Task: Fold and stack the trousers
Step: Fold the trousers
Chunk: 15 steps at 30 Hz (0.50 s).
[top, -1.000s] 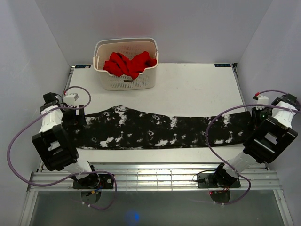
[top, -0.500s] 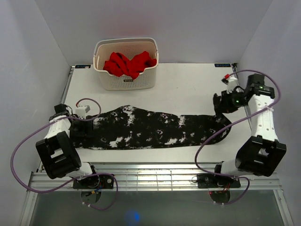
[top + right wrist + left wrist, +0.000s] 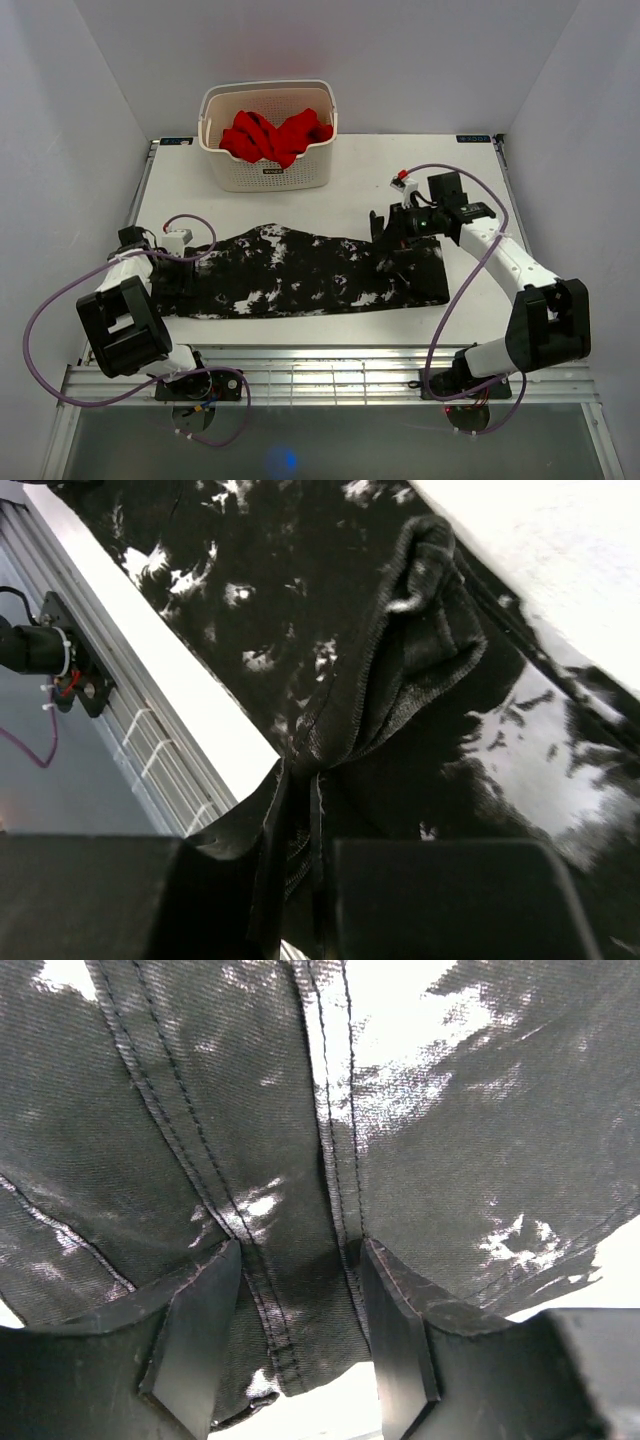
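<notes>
The trousers (image 3: 290, 275), black with white speckles, lie across the middle of the table, and their right part is doubled over to the left. My right gripper (image 3: 388, 240) is shut on the bunched leg end, held above the fabric. In the right wrist view the pinched cloth (image 3: 400, 650) hangs from the right gripper (image 3: 315, 850) over the trousers (image 3: 250, 580) below. My left gripper (image 3: 165, 272) is at the trousers' left end. In the left wrist view, the left gripper (image 3: 300, 1250) has its jaws apart, straddling a stitched seam of the trousers (image 3: 200, 1110) near the edge.
A white basket (image 3: 268, 170) holding a red garment (image 3: 275, 133) stands at the back left of the white table (image 3: 400, 180). A slatted metal rail (image 3: 330, 375) runs along the near edge. Grey walls close in on both sides.
My right arm has swung left from the table's right edge, carrying the leg end over the trousers. The left gripper's jaws have narrowed around the left end.
</notes>
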### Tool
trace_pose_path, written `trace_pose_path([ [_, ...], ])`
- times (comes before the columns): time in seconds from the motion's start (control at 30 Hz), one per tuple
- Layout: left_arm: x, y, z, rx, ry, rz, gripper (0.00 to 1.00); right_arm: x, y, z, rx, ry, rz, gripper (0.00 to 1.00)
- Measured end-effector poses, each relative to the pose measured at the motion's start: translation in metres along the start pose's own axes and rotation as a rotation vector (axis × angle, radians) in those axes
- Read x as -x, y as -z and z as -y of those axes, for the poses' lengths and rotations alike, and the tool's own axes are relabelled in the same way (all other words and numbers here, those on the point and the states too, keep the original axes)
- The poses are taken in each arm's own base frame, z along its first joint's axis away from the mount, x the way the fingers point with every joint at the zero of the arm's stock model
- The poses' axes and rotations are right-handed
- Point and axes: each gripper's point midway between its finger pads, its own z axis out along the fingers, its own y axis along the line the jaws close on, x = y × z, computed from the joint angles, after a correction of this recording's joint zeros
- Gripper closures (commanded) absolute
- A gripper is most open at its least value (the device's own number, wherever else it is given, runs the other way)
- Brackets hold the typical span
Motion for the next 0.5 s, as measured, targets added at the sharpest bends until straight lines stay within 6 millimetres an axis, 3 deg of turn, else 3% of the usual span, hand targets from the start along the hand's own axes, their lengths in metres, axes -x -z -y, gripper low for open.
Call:
trace_pose_path([
  [0.3, 0.001, -0.001, -0.001, -0.002, 0.024, -0.010, 0.33, -0.007, -0.065, -0.049, 0.123, 0.012, 0.004, 0.92],
  [0.5, 0.001, -0.001, -0.001, -0.004, 0.044, -0.020, 0.29, -0.010, -0.102, -0.062, 0.157, -0.001, -0.010, 0.92],
])
